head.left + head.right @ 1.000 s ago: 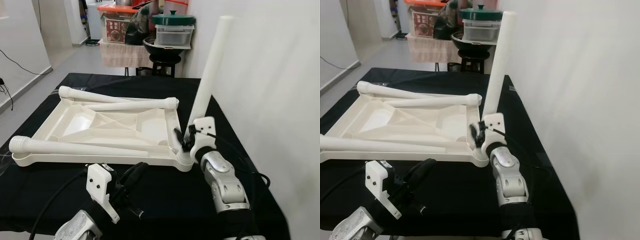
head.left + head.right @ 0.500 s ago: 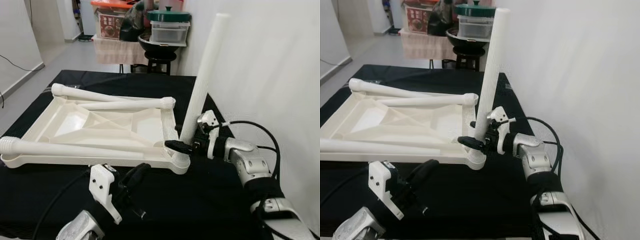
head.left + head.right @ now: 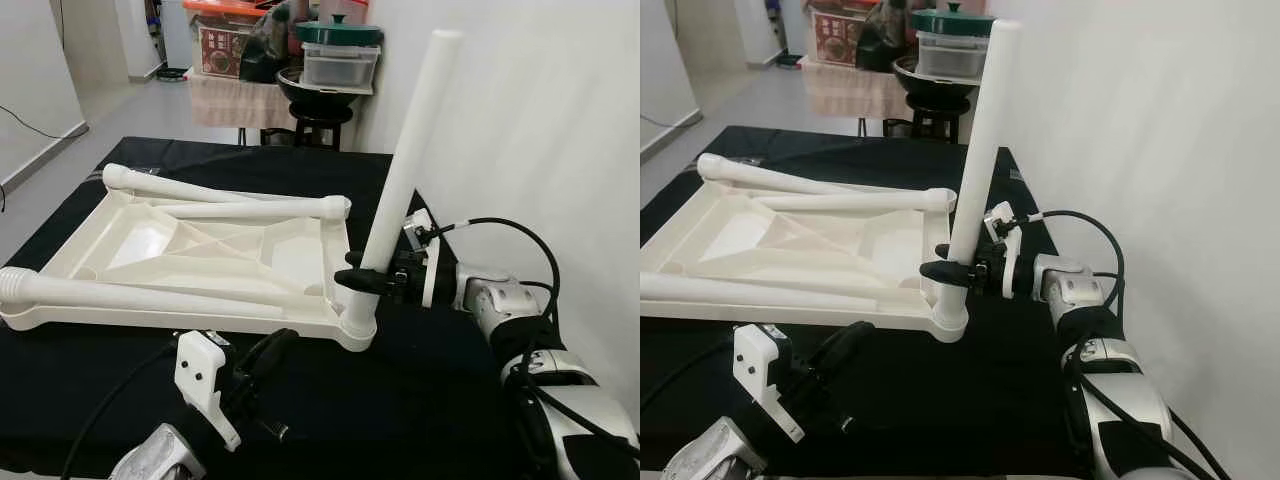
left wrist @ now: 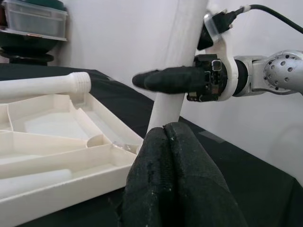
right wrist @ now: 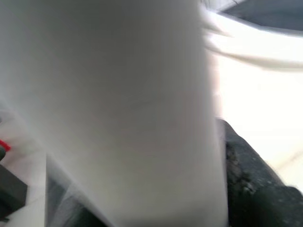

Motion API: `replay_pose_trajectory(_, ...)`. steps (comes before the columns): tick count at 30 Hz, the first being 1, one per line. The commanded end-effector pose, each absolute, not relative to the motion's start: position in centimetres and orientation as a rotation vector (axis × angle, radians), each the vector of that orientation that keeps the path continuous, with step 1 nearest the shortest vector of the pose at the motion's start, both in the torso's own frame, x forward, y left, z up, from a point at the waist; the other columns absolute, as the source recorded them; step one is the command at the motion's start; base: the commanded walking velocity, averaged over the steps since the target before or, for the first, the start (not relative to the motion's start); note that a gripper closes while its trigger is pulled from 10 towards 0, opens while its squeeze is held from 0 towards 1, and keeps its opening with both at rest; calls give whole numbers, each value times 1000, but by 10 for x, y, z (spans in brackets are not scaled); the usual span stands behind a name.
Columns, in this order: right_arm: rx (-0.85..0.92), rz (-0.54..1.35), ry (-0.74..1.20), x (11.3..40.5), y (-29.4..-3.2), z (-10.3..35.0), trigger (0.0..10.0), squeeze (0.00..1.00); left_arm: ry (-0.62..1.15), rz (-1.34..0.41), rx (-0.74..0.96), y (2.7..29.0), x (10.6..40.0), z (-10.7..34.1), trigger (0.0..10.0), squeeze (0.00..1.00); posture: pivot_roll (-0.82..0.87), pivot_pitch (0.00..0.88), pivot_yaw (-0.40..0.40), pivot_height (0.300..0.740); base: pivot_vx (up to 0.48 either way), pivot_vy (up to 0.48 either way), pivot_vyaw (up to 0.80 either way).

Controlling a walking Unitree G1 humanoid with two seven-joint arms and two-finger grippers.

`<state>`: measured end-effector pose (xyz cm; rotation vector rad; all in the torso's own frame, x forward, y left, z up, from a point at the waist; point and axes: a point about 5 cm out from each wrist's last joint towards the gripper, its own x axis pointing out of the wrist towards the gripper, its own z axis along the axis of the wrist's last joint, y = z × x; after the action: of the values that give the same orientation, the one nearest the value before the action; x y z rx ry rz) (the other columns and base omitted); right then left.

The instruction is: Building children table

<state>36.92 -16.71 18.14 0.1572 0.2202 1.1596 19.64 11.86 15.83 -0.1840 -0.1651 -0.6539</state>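
Upright leg (image 3: 405, 160), long axis near vertical, foot seated in near right corner socket of upturned tabletop (image 3: 190, 260); right gripper (image 3: 365, 278) clamped on it just above socket; left gripper (image 4: 173, 184) closed, empty, before same corner.

The right claw (image 3: 362, 279) reaches in level from 3 o'clock, fingers clamped. The left claw (image 3: 262, 358) points toward 1 o'clock, fingers pressed together.

table leg (image 5: 118, 109) blurred (very close), tabletop (image 3: 660, 262) cut off
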Motion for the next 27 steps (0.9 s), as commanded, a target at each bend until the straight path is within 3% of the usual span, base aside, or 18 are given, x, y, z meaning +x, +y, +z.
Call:
replay_pose_trajectory(1, 198, 1179, 193, 372, -166, 188, 0, 0, -166, -659, -186, 118, 195, 160, 10000, 0, 66, 0, -118, 740, 0, 0, 0)
replay_pose_trajectory(15, 163, 1071, 95, 378, -170, 192, 0, 0, -164, -658, -186, 119, 196, 159, 10000, 0, 62, 0, -116, 740, 0, 0, 0)
replay_pose_trajectory(17, 53, 868, 64, 385, -177, 191, 0, 0, -166, -657, -186, 119, 195, 160, 10000, 0, 59, 0, -116, 740, 0, 0, 0)
replay_pose_trajectory(18, 53, 868, 64, 385, -177, 191, 0, 0, -166, -657, -186, 119, 195, 160, 10000, 0, 59, 0, -116, 740, 0, 0, 0)
replay_pose_trajectory(20, -84, 546, 95, 390, -184, 180, 0, 0, -167, -657, -185, 120, 194, 161, 10000, 0, 52, 0, -116, 740, 0, 0, 0)
replay_pose_trajectory(21, -62, 270, 53, 382, -178, 171, 0, 0, -167, -656, -186, 121, 193, 161, 10000, 0, 30, 6, -108, 740, 0, 0, 0)
replay_pose_trajectory(22, -62, 270, 53, 382, -178, 171, 0, 0, -167, -656, -186, 121, 193, 161, 10000, 0, 30, 6, -108, 740, 0, 0, 0)
replay_pose_trajectory(23, -27, 58, 31, 370, -182, 167, 0, 0, -168, -656, -186, 123, 193, 162, 10000, 0, 25, 8, -105, 740, 0, 0, 0)
replay_pose_trajectory(24, -27, 58, 31, 370, -182, 167, 0, 0, -168, -656, -186, 123, 193, 162, 10000, 0, 25, 8, -105, 740, 0, 0, 0)
replay_pose_trajectory(27, -115, 65, -19, 340, -146, 159, 0, 0, -167, -657, -185, 125, 194, 162, 10000, 0, 2, 12, -71, 740, 0, 0, 0)
